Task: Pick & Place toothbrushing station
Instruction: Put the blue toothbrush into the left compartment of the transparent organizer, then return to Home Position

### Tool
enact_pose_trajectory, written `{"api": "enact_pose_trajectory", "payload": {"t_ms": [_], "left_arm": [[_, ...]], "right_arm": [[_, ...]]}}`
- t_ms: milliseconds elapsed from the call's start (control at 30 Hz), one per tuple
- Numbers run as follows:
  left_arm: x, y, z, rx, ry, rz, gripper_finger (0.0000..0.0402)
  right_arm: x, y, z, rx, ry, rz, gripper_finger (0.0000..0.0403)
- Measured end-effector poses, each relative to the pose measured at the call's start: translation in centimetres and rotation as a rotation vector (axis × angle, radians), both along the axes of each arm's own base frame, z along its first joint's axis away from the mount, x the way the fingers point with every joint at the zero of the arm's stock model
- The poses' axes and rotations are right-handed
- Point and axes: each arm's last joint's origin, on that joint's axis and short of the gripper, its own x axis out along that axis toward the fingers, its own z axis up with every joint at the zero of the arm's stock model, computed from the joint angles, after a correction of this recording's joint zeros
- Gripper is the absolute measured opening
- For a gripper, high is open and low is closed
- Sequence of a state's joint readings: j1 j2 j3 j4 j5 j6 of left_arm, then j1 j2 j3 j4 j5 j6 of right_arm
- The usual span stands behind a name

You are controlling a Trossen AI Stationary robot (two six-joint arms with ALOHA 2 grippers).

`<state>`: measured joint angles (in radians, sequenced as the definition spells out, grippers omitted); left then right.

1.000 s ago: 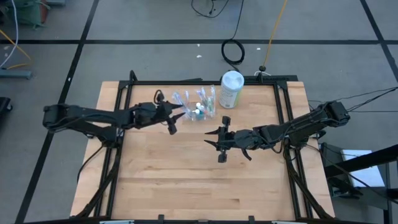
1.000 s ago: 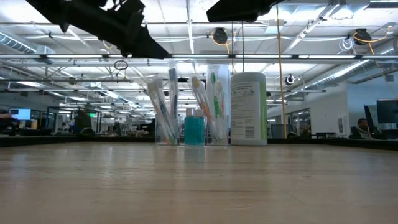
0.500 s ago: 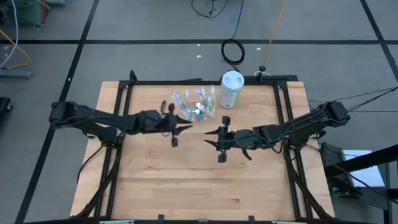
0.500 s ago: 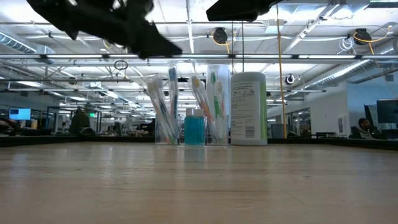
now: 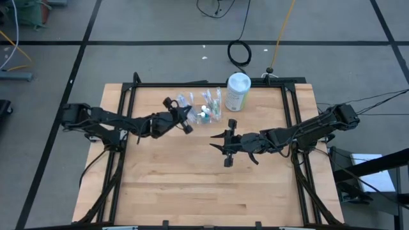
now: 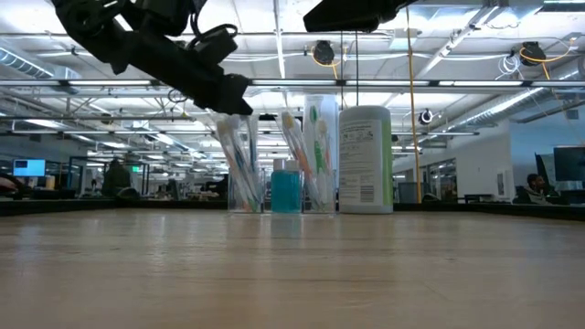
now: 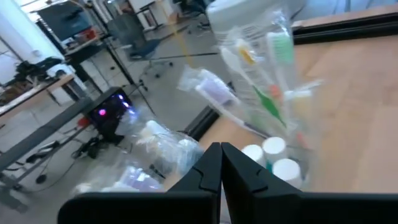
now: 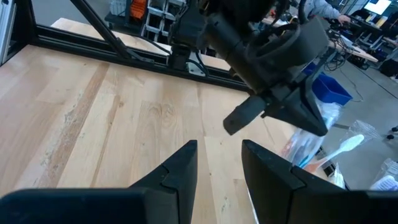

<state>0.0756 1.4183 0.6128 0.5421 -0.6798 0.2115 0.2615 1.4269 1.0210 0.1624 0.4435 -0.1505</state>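
Having dipped slightly, the left gripper (image 5: 186,126) now sits pinched shut and empty just beside the toothbrush cups (image 5: 203,110) at upper centre, seemingly lining up a grab, while the right gripper (image 5: 225,144) waits half-open mid-frame.

A wooden bench (image 5: 192,185) with a dark frame fills the middle of the frame. In its upper middle stand clear cups (image 5: 203,108) holding toothbrushes (image 5: 186,102) and small tubes (image 5: 206,112), with a white-and-green canister (image 5: 237,92) just to their right. The left end effector (image 5: 186,124), fingers together, sits at the cups' left edge. The right end effector (image 5: 225,144) hovers near the centre, below and right of the cups, fingers apart. A coiled black cable (image 5: 239,53) lies on the floor above.
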Motion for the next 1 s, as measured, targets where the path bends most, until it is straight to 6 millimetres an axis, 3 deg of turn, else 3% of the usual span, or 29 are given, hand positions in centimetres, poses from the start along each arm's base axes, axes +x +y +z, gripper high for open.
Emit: {"api": "enact_pose_trajectory", "payload": {"t_ms": [333, 533, 667, 833, 1000], "left_arm": [[-0.3, 1.0, -0.3, -0.009, 0.039, 0.031, 0.0006], [-1.7, -1.4, 2.6, -0.004, -0.039, -0.054, 0.0006], [-3.9, -2.8, 4.5, -0.022, -0.035, -0.105, 0.0007], [-7.5, -3.5, 6.3, -0.070, -0.022, -0.147, 0.0012], [-10.9, -3.7, 7.1, -0.154, -0.019, -0.362, 0.0006]], "right_arm": [[0.0, 0.0, 0.0, 0.000, 0.000, 0.000, 0.0116], [-0.4, 0.2, 0.3, 0.033, 0.000, -0.002, 0.0116], [-1.9, 0.2, 1.2, 0.068, 0.029, -0.001, 0.0108], [-4.9, -0.5, -0.5, 0.098, 0.053, -0.011, 0.0091], [-8.7, -1.7, -1.4, 0.150, -0.015, -0.018, 0.0081]]}}
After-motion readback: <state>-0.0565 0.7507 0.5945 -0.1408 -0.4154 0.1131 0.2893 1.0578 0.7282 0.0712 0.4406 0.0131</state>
